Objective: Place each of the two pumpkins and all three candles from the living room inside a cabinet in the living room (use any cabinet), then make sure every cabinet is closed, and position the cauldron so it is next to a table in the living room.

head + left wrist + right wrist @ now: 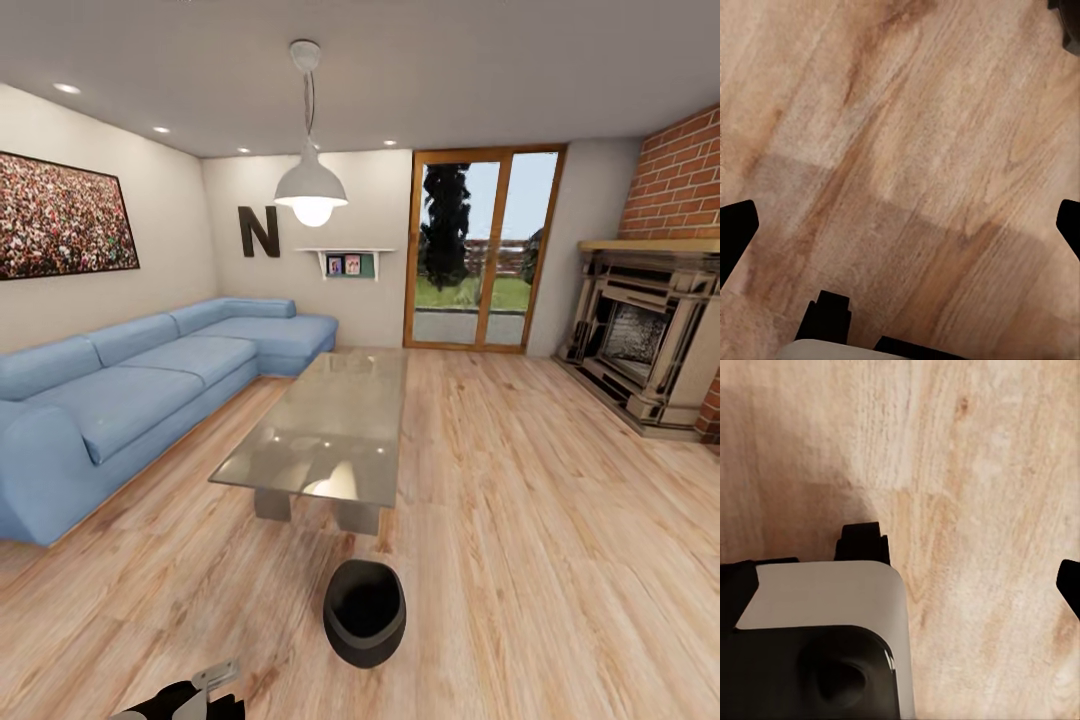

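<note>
Cauldron (364, 612) on wood floor (560, 560) near table (330, 430) (glass-topped).

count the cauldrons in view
1. The cauldron stands upright on the wood floor, just off the near end of the glass coffee table. Others could be outside the frame.

Floor (560, 520) here is pale wood plank, smooth with a soft sheen and strong grain. The coffee table (330, 430) top is clear glass, glossy, throwing back the lamp's glow, on matt grey block legs. The cauldron (364, 612) looks matt black, smooth, with a thick rolled rim. Sofa (120, 400) is blue cloth, soft and matt. Rough red brick on the chimney wall (680, 185), a wood mantel over the fireplace (640, 340). Glossy white pendant lamp (311, 188); warm varnished wood around the glass door (485, 250).
</note>
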